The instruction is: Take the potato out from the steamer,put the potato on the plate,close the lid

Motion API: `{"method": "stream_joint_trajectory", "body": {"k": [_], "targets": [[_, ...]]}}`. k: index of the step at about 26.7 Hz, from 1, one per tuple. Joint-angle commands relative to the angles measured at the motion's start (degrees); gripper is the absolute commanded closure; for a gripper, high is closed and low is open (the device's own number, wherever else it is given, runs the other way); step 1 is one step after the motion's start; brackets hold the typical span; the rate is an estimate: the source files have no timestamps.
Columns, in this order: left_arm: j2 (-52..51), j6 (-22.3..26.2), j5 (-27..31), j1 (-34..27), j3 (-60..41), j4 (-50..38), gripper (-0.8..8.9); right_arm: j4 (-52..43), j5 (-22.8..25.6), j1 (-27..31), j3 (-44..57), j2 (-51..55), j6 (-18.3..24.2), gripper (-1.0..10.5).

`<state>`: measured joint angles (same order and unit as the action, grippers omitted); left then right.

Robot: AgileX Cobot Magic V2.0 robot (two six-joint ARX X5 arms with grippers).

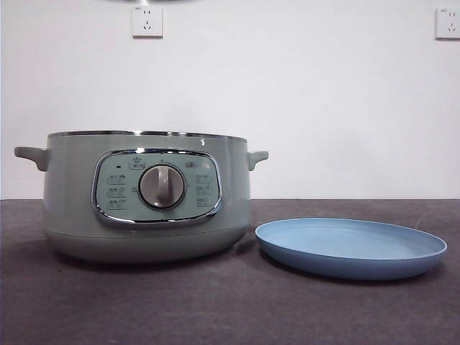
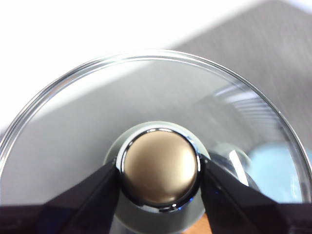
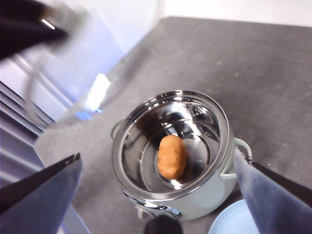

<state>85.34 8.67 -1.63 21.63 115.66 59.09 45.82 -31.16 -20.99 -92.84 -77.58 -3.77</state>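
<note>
The steamer (image 1: 147, 194) stands uncovered at the left of the table, its dial facing the front view. In the right wrist view the potato (image 3: 171, 157) lies on the shiny bottom of the steamer (image 3: 214, 195). My right gripper (image 3: 157, 155) hangs high above the pot, open and holding nothing. My left gripper (image 2: 160, 165) is shut on the knob (image 2: 160, 170) of the glass lid (image 2: 97, 107), which is held up in the air. That lid (image 3: 73, 73) shows blurred in the right wrist view, beside and above the pot. The light-blue plate (image 1: 351, 246) lies bare, right of the steamer.
Dark grey cloth covers the table (image 1: 230, 309). A white wall with two sockets (image 1: 146, 21) stands behind. The steamer's side handles (image 1: 30, 156) stick out left and right. The plate's edge (image 3: 234, 219) lies close to the pot.
</note>
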Motion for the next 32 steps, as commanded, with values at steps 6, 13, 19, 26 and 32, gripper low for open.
{"method": "stream_joint_trajectory", "body": {"k": [6,13,19,26,32], "targets": [[-9.9,0.9,2.0,-8.5,1.1,2.3,8.22,7.6,6.9,-8.2,-14.5,-14.3,6.0,2.6],[-15.2,0.8,2.1,-12.9,1.1,7.1,8.22,4.7,18.3,-15.9,-19.4,-25.4,6.7,2.6],[-17.6,0.8,2.0,-13.1,1.1,9.0,8.22,3.3,22.4,-21.2,-19.5,-38.0,9.4,2.6],[-17.6,0.8,1.9,-13.1,1.1,9.1,8.22,2.1,25.5,-23.4,-19.5,-46.2,10.3,2.6],[-17.6,0.8,1.9,-13.1,1.1,9.2,8.22,1.0,25.5,-23.6,-19.5,-48.8,10.3,3.3]]}}
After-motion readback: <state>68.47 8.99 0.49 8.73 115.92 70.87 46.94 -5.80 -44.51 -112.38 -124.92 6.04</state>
